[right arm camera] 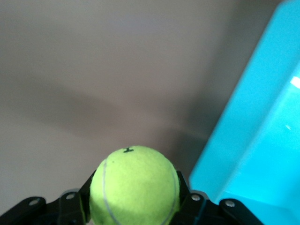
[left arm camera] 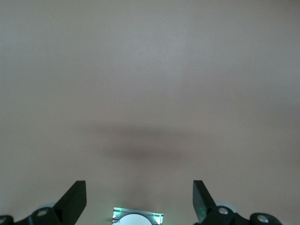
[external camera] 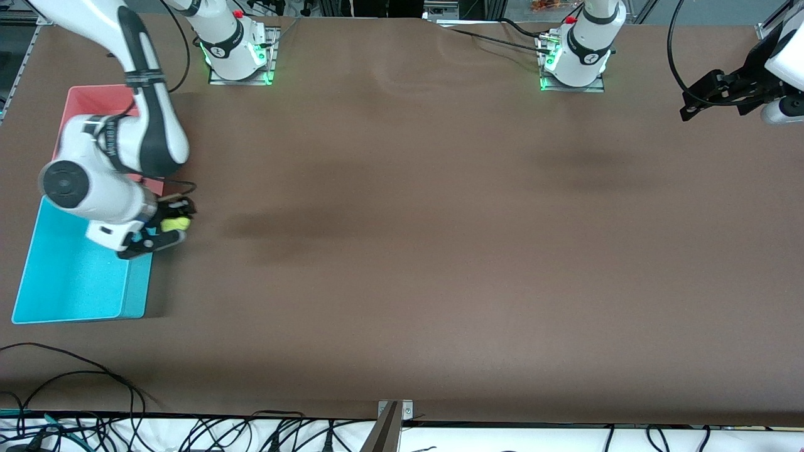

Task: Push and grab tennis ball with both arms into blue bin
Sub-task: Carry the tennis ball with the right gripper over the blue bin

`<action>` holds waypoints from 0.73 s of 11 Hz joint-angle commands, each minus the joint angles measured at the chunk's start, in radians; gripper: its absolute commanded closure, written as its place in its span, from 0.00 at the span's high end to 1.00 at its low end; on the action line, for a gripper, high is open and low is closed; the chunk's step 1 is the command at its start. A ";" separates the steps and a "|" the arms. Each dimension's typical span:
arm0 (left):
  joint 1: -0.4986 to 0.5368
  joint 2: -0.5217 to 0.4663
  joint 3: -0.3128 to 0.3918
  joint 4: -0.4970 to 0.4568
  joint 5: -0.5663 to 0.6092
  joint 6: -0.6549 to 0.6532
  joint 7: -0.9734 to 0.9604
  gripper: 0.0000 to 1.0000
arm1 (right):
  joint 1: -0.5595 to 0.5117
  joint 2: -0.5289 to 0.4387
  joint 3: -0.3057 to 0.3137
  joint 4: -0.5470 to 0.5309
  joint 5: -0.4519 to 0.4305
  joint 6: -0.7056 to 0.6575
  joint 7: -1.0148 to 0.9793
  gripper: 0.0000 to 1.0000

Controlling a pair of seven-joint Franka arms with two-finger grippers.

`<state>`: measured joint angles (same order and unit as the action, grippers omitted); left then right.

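Observation:
My right gripper (external camera: 178, 223) is shut on the tennis ball (external camera: 174, 224), a fuzzy yellow-green ball with a curved seam. It hangs above the brown table, just beside the long wall of the blue bin (external camera: 69, 282) that faces the table's middle. In the right wrist view the tennis ball (right arm camera: 135, 185) fills the space between the black fingers (right arm camera: 185, 187), with the blue bin (right arm camera: 262, 140) close alongside. My left gripper (external camera: 697, 97) waits open over the left arm's end of the table. The left wrist view shows that gripper (left arm camera: 138, 185) with nothing between its fingers.
A pink bin (external camera: 94, 100) adjoins the blue bin, farther from the front camera, partly hidden by the right arm. Both arm bases (external camera: 237, 56) (external camera: 575, 63) glow green along the table's top edge. Black cables (external camera: 94, 389) lie by the nearest edge.

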<state>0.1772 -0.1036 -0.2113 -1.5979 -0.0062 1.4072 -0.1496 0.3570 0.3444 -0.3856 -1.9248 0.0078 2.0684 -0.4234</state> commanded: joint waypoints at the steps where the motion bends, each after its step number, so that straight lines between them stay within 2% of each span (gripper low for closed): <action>1: -0.014 0.033 0.010 0.065 0.017 -0.043 -0.005 1.00 | -0.090 -0.009 -0.047 -0.014 0.063 -0.072 -0.251 0.29; 3: -0.157 0.047 0.166 0.084 0.008 -0.057 -0.007 1.00 | -0.151 -0.004 -0.045 -0.011 0.074 -0.079 -0.340 0.29; 5: -0.169 0.058 0.178 0.095 0.006 -0.068 -0.005 1.00 | -0.214 0.011 -0.045 0.013 0.075 -0.080 -0.427 0.29; 7: -0.174 0.059 0.171 0.099 0.003 -0.079 -0.007 1.00 | -0.265 0.076 -0.042 0.071 0.092 -0.077 -0.503 0.29; 8: -0.173 0.059 0.171 0.099 -0.001 -0.082 -0.007 1.00 | -0.280 0.112 -0.041 0.079 0.156 -0.074 -0.555 0.29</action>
<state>0.0208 -0.0689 -0.0461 -1.5470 -0.0062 1.3633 -0.1495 0.1214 0.3670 -0.4380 -1.9107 0.0693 2.0050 -0.8712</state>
